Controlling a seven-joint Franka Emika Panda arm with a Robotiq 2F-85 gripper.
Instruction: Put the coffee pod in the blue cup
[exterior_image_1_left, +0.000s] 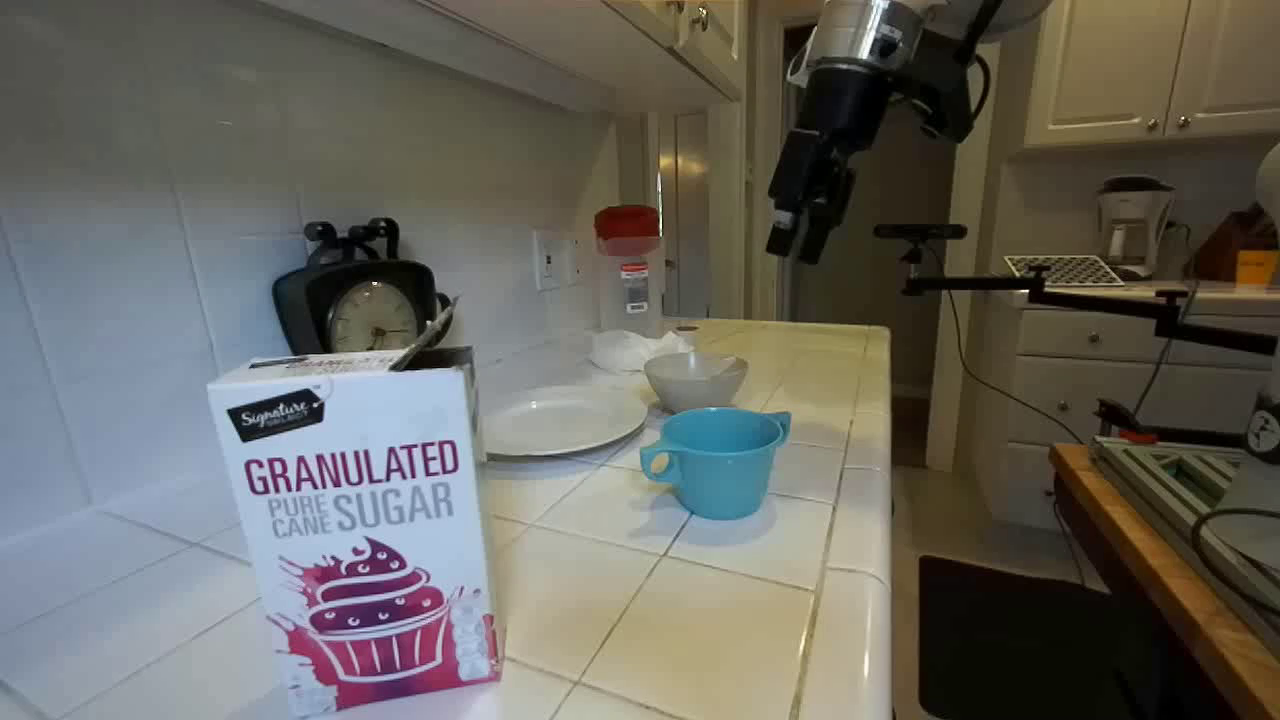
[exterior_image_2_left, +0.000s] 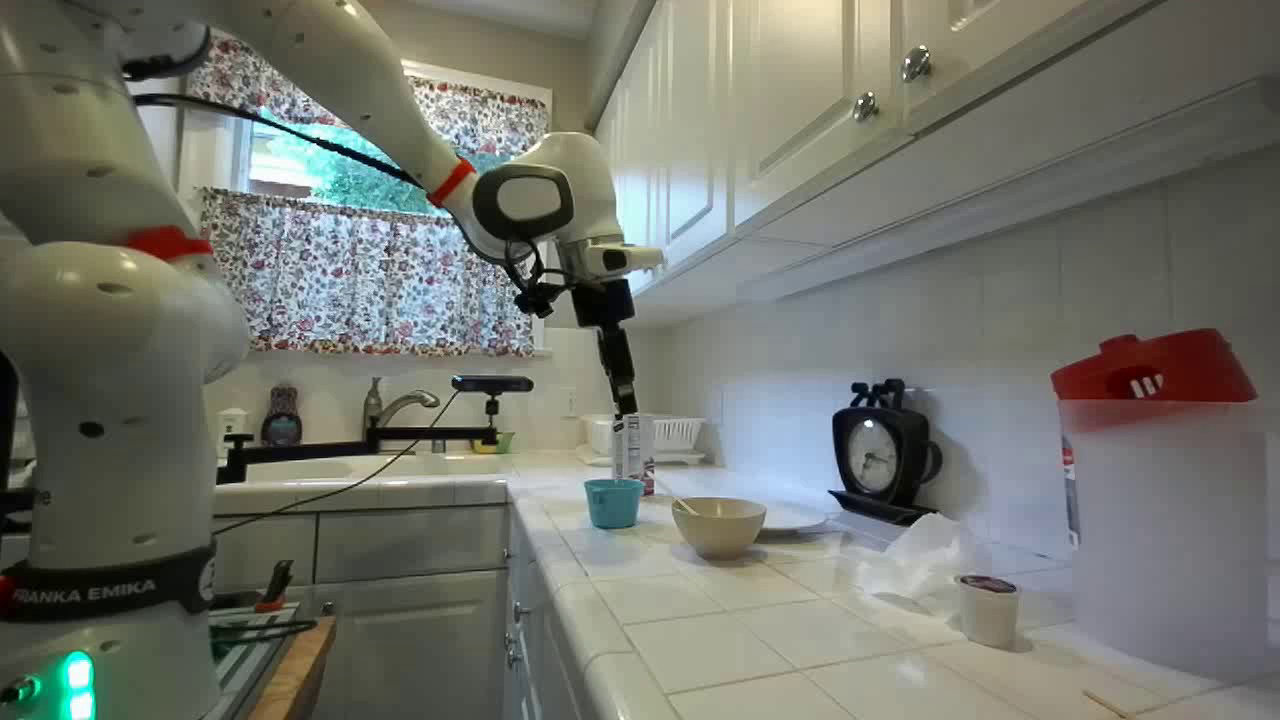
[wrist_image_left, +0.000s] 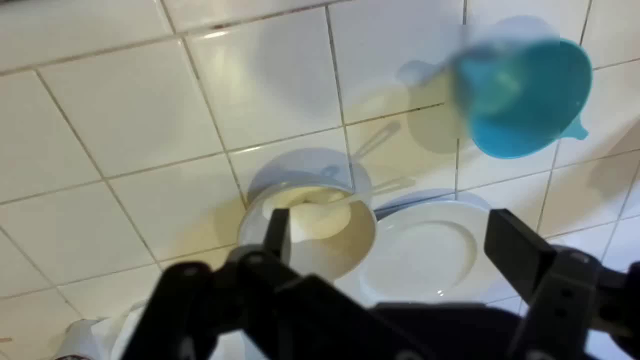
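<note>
A: Up high in an exterior view, the gripper hangs with its tips angled down! That height probably buys clearance over whatever stands below.

B: And the blue cup stands upright on the counter, mouth up, near the bowl. Set that way, I'd say, to catch a drop.

A: Over in an exterior view, there's the coffee pod! It sits lid up, just beside a crumpled white wad and near the red-lidded container.

B: Lid up leaves its sides free for a pinch, I reckon, though the container could crowd one approach. And it's well apart from the gripper, far lower, with the bowl between it and the blue cup.

A: Wrist view, and the jaws are spread wide, holding nothing! The bowl shows below, and the plate shows through the gap.

B: Spread for a pick, presumably. The coffee pod peeks in at the bottom left corner, cut by the frame, outside that gap; the blue cup is at top right. The gripper likely needs to travel across and down before any grab.
</note>
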